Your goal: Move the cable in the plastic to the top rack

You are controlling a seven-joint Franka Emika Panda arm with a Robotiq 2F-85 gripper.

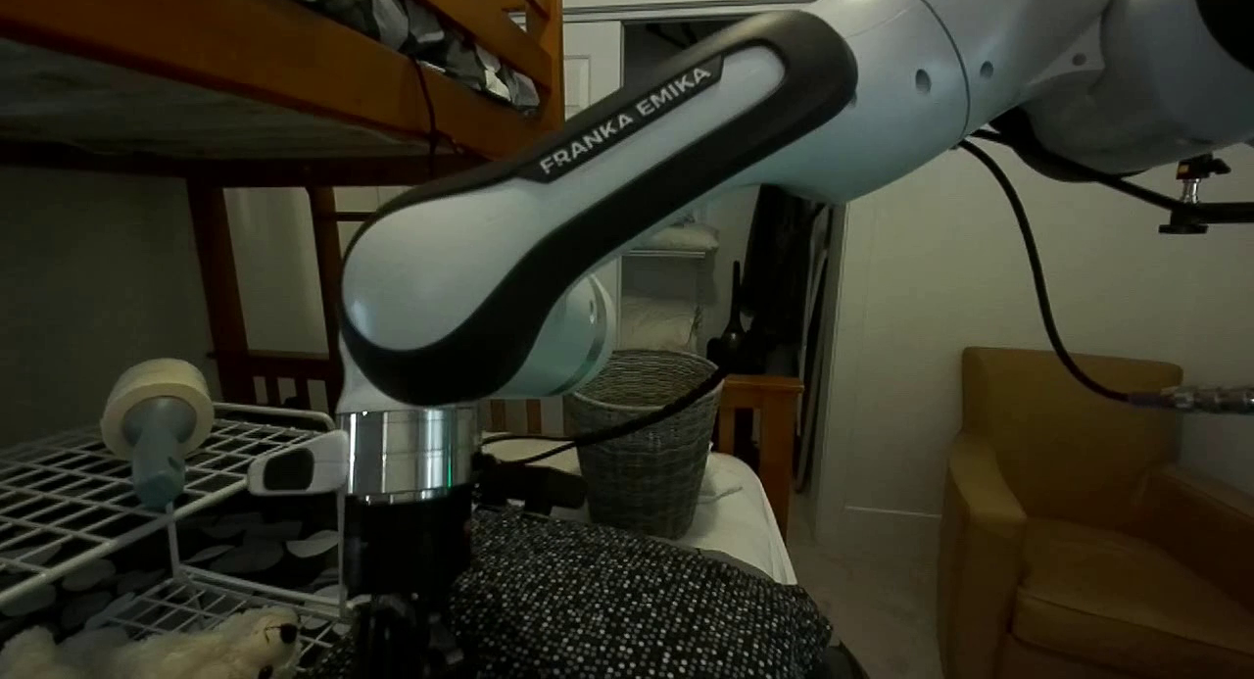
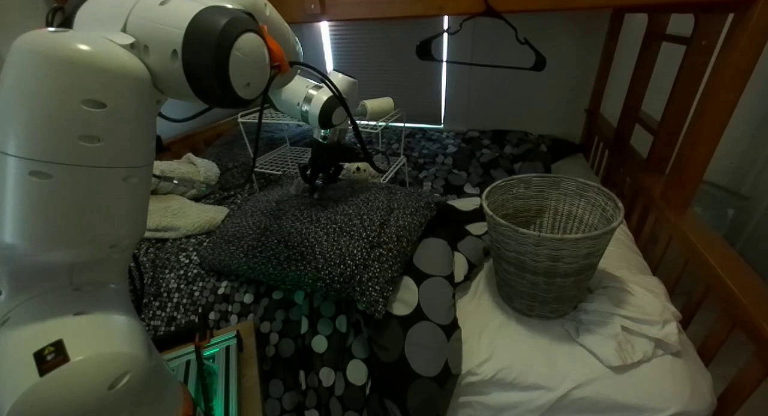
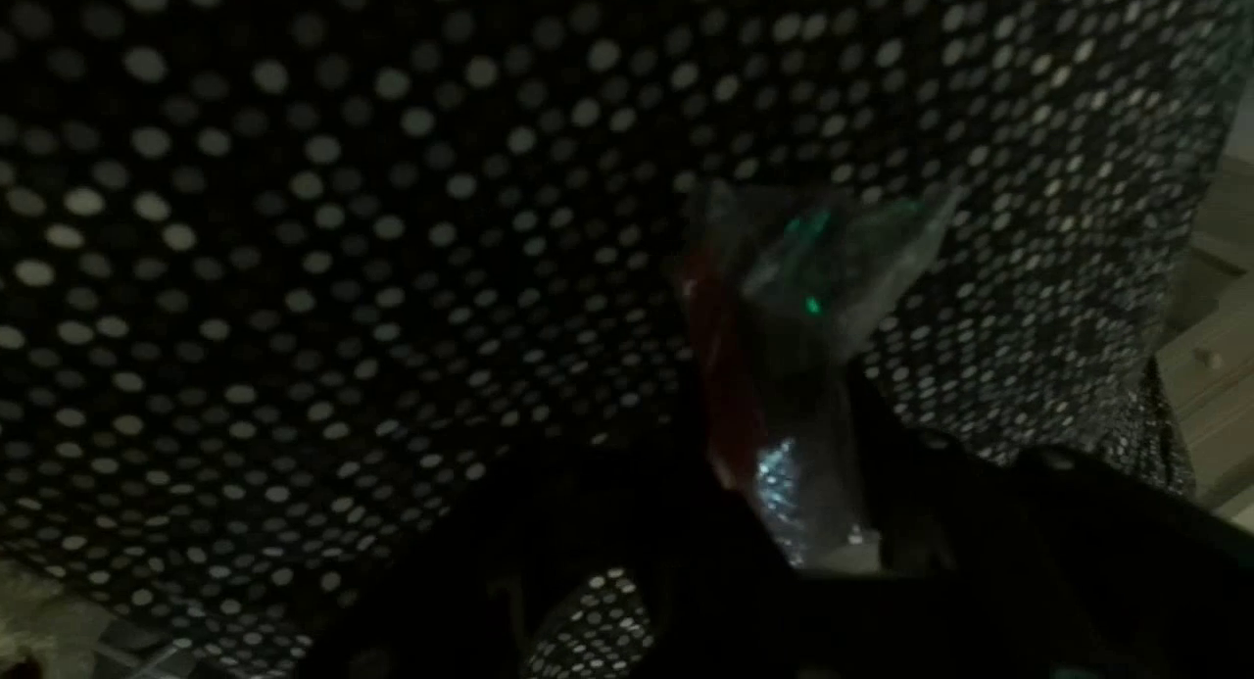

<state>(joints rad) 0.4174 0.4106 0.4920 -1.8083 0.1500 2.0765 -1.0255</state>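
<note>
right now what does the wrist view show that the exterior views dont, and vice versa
Only the wrist view clearly shows the clear plastic packet with its red strip, between the fingers of the gripper; whether they grip it is too dark to tell.

Only the exterior views show the white wire top rack, what looks like a lint roller lying on it, the wicker basket and, in an exterior view, a mustard armchair.

They share the gripper, the dotted black cushion and, at the wrist view's lower left edge, apparently the cream plush toy.
</note>
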